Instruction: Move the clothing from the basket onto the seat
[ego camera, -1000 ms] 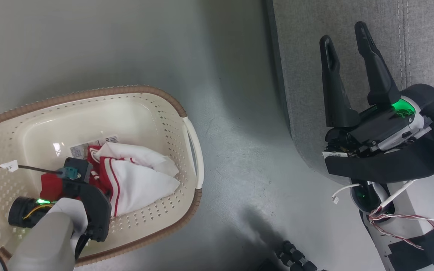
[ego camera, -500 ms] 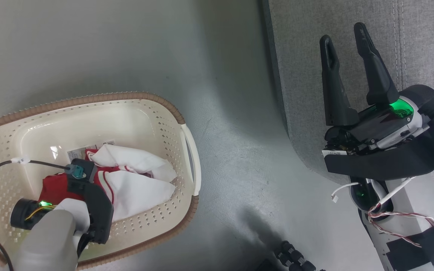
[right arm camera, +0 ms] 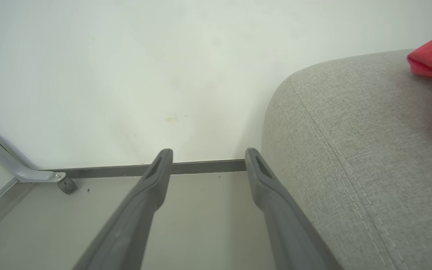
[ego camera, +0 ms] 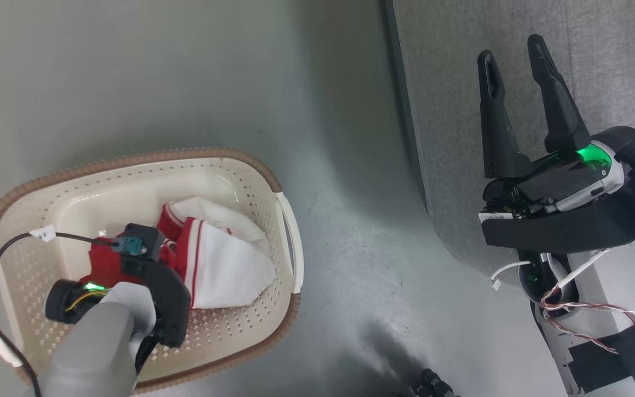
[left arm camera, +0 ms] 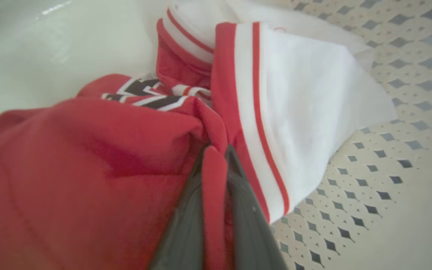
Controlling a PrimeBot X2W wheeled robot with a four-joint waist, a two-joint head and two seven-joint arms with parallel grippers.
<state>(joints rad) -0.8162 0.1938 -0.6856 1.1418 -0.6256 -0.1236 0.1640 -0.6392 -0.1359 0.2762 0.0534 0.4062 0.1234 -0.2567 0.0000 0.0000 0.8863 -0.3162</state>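
The left end effector (left arm camera: 216, 150) pinches red clothing (left arm camera: 69, 157) (right end effector (right arm camera: 208, 159) gapes wide, empty).

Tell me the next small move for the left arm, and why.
Probably lift the left gripper straight up. It is shut on a red fold of the clothing, which lies low inside the basket. Rising first should carry the fabric clear of the basket before any swing toward the seat.
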